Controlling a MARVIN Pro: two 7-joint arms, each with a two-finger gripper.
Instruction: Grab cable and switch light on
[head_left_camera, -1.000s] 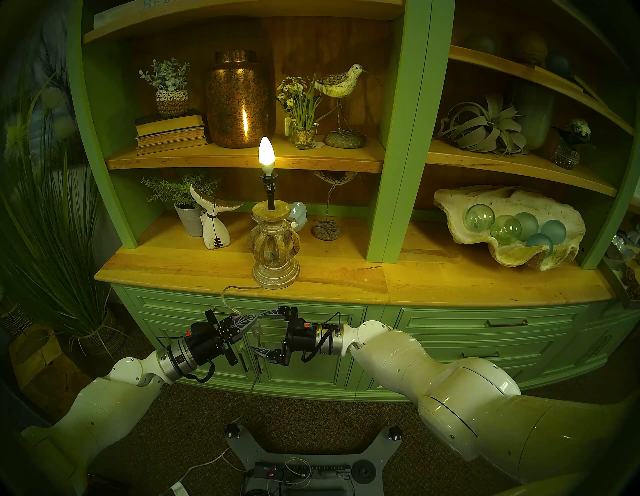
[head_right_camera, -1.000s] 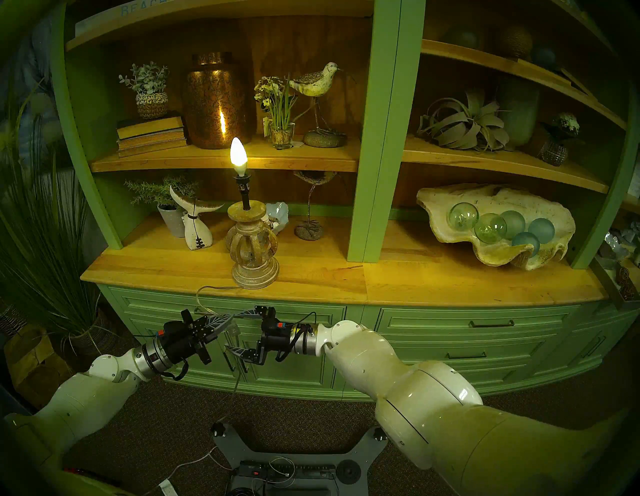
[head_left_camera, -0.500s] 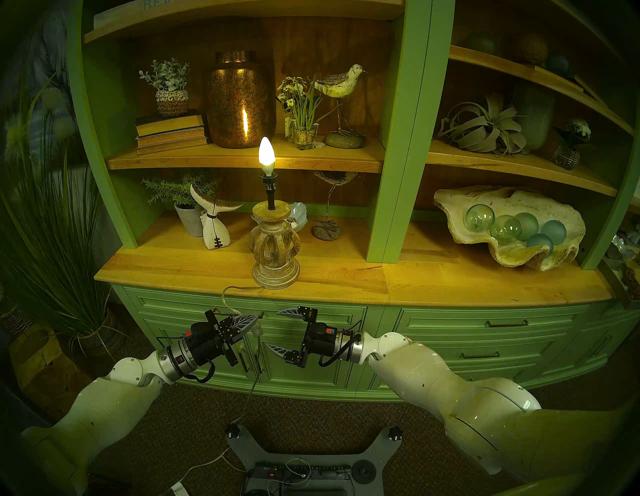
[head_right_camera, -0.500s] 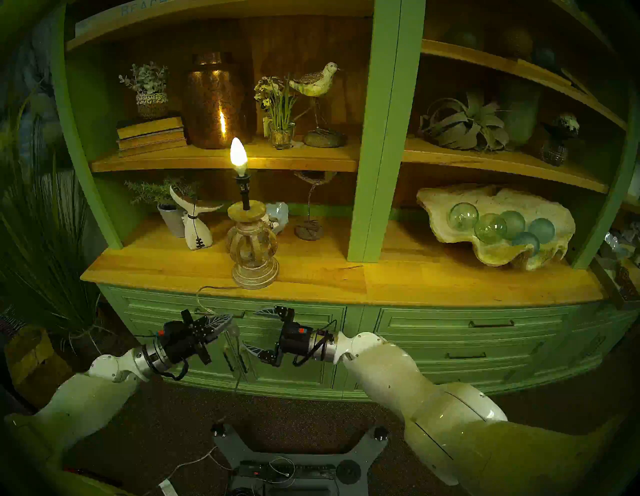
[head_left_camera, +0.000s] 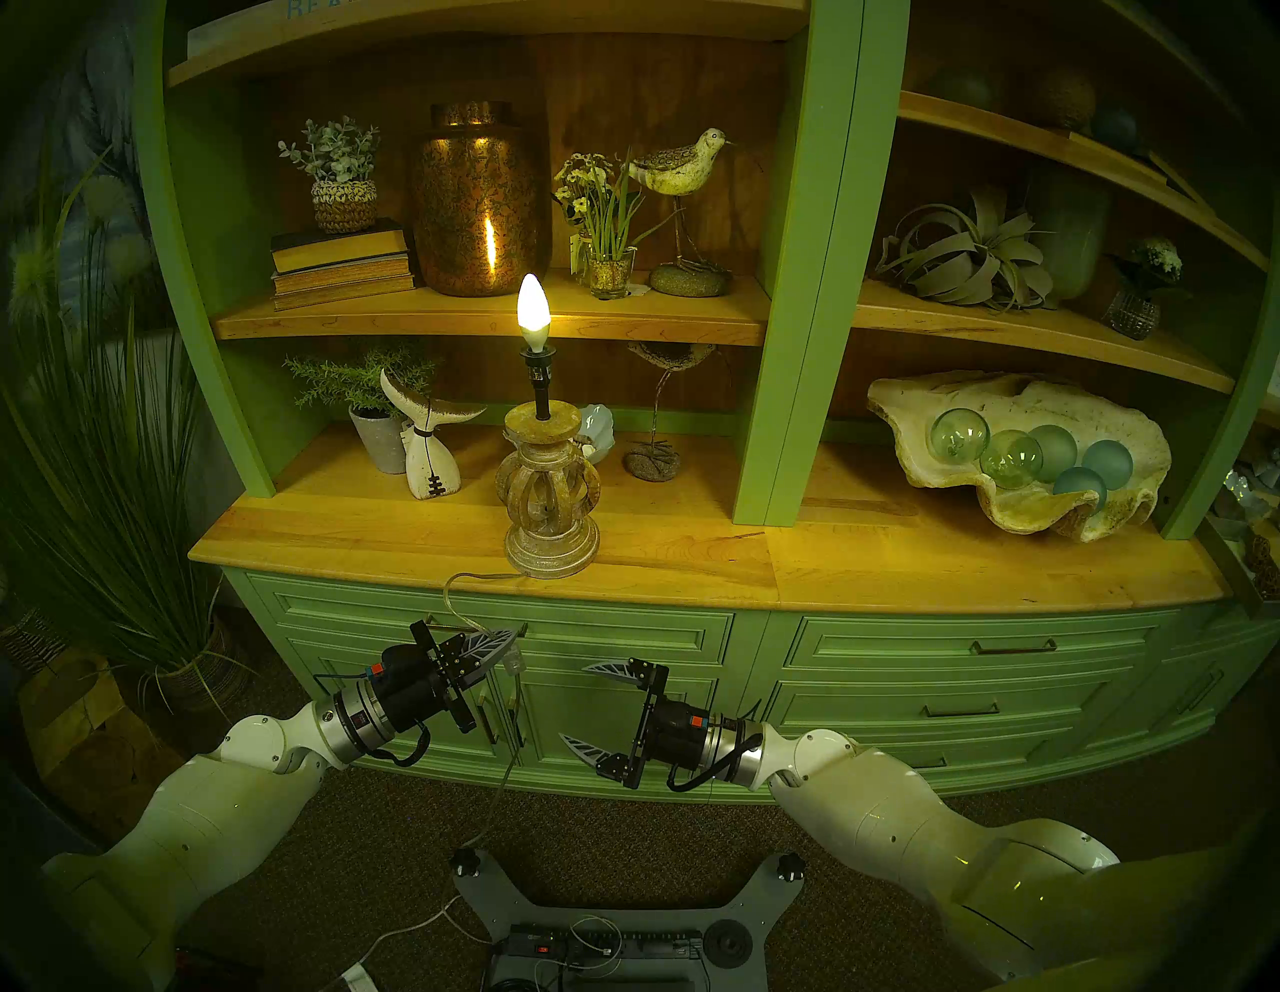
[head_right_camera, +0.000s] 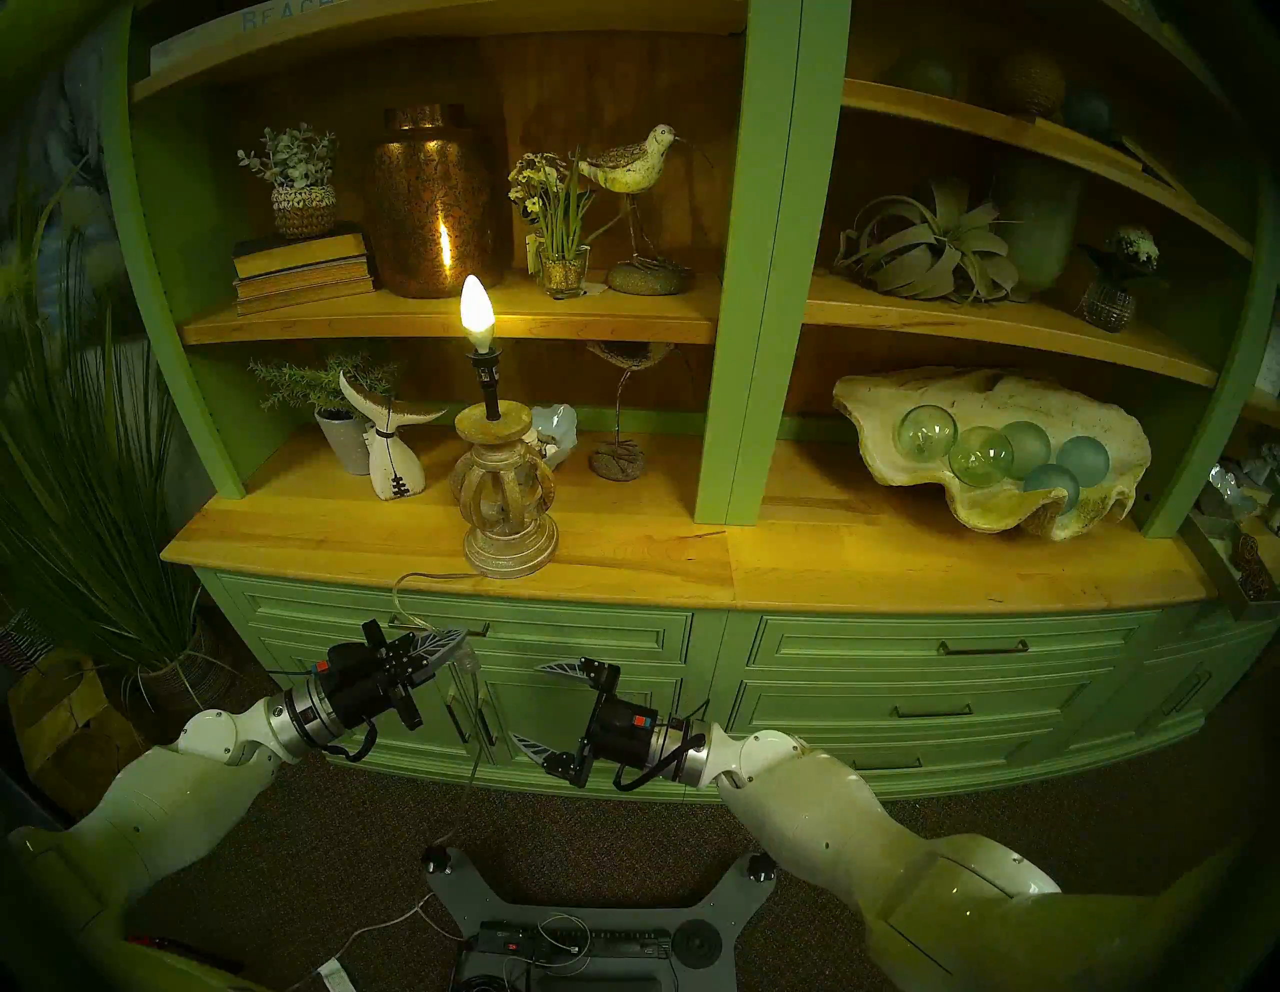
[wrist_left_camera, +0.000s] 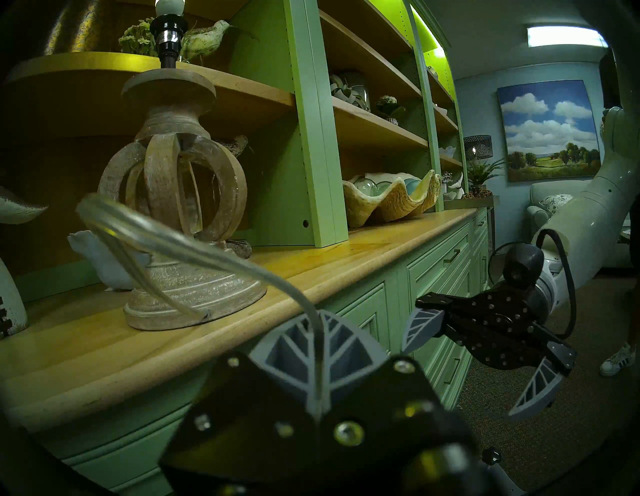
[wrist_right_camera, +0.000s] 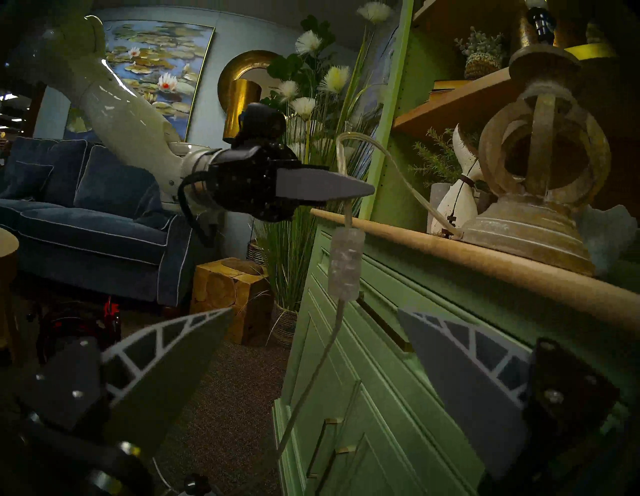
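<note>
The left gripper (head_left_camera: 509, 639) is clamped on the cable (wrist_right_camera: 388, 162), whose clear switch block (wrist_right_camera: 346, 263) hangs just below its fingertips, in front of the green cabinet (head_left_camera: 623, 720). Above it on the wooden counter (head_left_camera: 900, 568) stands the lit light (head_left_camera: 550, 478), apparently flanked by a whale-tail figure (head_left_camera: 429, 443). The right gripper (head_left_camera: 589, 703), jaws spread wide and empty, sits beside and lower, clear of the cable.

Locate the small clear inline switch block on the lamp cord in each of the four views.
Head left: small clear inline switch block, lower centre-left, below the shut left gripper.
Head right: same spot.
Left wrist: hidden behind the fingers.
Right wrist: centre, hanging under the gripper tip.
Shared landmark: weathered beige wooden lamp base.
</note>
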